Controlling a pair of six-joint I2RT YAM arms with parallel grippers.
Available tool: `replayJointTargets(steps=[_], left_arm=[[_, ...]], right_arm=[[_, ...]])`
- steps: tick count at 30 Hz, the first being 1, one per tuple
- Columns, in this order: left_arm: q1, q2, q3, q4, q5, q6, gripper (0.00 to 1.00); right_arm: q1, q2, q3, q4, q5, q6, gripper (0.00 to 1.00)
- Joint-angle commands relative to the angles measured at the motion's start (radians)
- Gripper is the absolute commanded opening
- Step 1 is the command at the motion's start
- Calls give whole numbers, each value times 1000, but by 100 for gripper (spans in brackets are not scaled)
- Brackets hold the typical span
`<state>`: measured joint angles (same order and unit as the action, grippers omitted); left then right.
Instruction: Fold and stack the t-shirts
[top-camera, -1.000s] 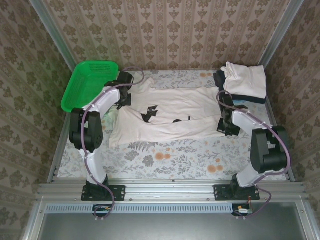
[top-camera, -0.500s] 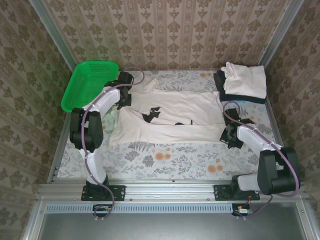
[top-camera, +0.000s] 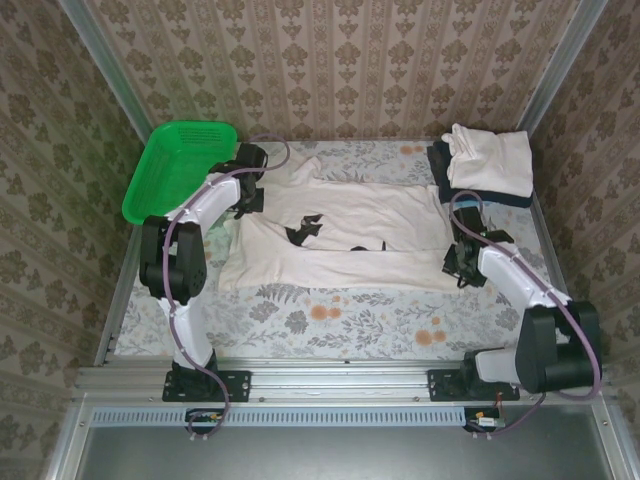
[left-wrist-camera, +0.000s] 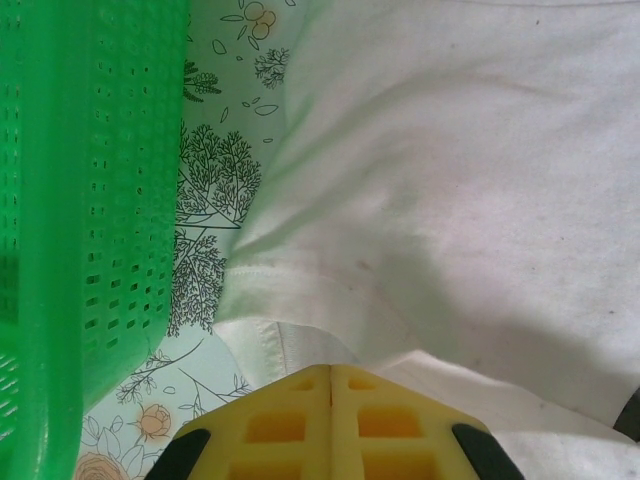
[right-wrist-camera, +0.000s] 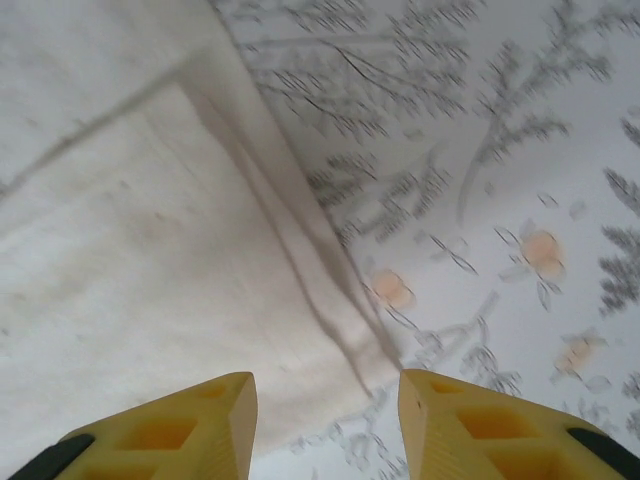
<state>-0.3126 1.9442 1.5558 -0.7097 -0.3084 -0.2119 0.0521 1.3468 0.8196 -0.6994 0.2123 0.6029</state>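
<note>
Shows, from above, a cream t-shirt (top-camera: 350, 212) spread wide across the middle of the flowered table (top-camera: 330, 320), its 6 o'clock edge turned over into a long band, with small dark marks (top-camera: 300, 231) near the centre. Places a folded stack (top-camera: 492, 160) at 2 o'clock on the table, near the spread shirt's end: cream cloth on top, a navy shirt (top-camera: 487, 200) beneath, visible as a thin dark strip along the stack's 6 o'clock side. Sets a green basket (top-camera: 180, 165) at the table's 10 o'clock corner, just beside the spread shirt.

Left gripper (top-camera: 246, 200): at the 10 o'clock end of the spread shirt, between basket and cloth. In the left wrist view, yellow fingers (left-wrist-camera: 280, 425) pressed flat together with no gap, tips right at the shirt's hem, basket wall at 9 o'clock of them. Cannot tell whether any cloth is nipped between the tips.

Right gripper (top-camera: 458, 268): at the 4 o'clock corner of the spread shirt. In the right wrist view, yellow fingers (right-wrist-camera: 200, 420) parted by a moderate gap and poised over that corner, the cloth lying flat on the table below. Grips nothing.
</note>
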Motion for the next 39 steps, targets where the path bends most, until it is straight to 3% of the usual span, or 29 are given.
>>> replayJointTargets(steps=[1, 6, 17, 27, 33, 39], left_arm=[[5, 6, 1, -7, 9, 19, 0], [4, -15, -34, -7, -7, 17, 0], [5, -27, -36, -30, -38, 17, 0], [3, -179, -100, -65, -23, 0, 0], [-10, -283, -135, -84, 3, -7, 0], [-59, -412, -182, -102, 5, -17, 0]], right_arm=[[-14, 134, 56, 69, -55, -67, 43], [-27, 273, 104, 95, -57, -89, 39], [-28, 264, 87, 81, -27, -103, 13], [-28, 112, 63, 1, -1, -120, 13], [-26, 53, 37, -29, -8, -124, 8], [-26, -45, -3, -46, -27, -127, 14]])
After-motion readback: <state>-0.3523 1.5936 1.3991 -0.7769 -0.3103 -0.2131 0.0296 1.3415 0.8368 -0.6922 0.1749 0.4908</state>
